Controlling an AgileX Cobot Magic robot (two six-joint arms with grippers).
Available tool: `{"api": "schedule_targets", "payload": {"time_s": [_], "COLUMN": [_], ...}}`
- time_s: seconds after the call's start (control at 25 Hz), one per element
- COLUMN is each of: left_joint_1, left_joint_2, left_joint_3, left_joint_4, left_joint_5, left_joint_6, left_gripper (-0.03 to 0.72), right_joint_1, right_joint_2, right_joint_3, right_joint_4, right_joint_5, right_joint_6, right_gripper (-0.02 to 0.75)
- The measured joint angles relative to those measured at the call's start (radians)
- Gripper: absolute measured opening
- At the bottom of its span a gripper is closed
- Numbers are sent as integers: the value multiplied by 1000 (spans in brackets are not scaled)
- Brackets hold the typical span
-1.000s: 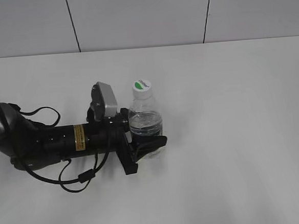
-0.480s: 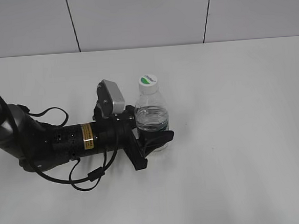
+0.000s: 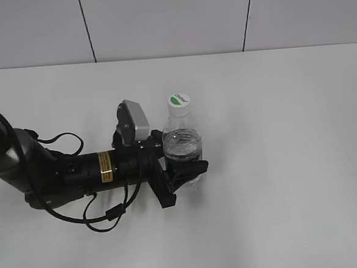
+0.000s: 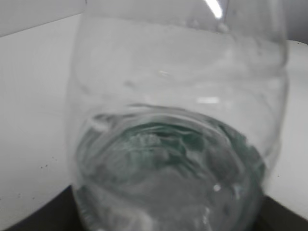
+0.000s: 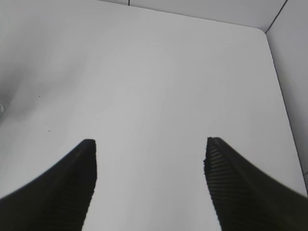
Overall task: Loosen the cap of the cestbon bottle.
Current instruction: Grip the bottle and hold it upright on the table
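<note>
Exterior view showed the left gripper (image 3: pixel 182 172) clamped around the small clear plastic cestbon bottle (image 3: pixel 182 149), its round white screw cap (image 3: pixel 177 101) above the jaws untouched, while the right gripper (image 5: pixel 150 185) gaped empty, twisting undone.

The cestbon bottle (image 3: pixel 182 147) stands upright just left of the frame's centre, small and clear with a ribbed rounded shoulder, water showing through its wall. The cap (image 3: pixel 178 101) sits screwed on top, round and white with a green leaf-shaped mark.
</note>
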Motion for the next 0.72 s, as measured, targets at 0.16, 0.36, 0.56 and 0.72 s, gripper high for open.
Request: {"api": "schedule_targets", "payload": {"time_s": [0.16, 0.36, 0.56, 0.72], "left_joint_1": [0, 0, 0, 0], "left_joint_2": [1, 1, 1, 1], "left_joint_3": [0, 0, 0, 0], "left_joint_4": [0, 1, 2, 3], "left_joint_5": [-1, -2, -3, -3], "left_joint_6": [0, 1, 2, 2], "left_gripper": [410, 410, 410, 410], "right_joint_1": [0, 0, 0, 0], "right_joint_2": [227, 533, 769, 954], "right_joint_3": [-118, -354, -614, -788], "right_joint_4": [4, 29, 43, 51], "right_joint_5": [-49, -56, -5, 112], "right_joint_6": [-25, -33, -34, -31], "right_gripper": [533, 533, 533, 533]}}
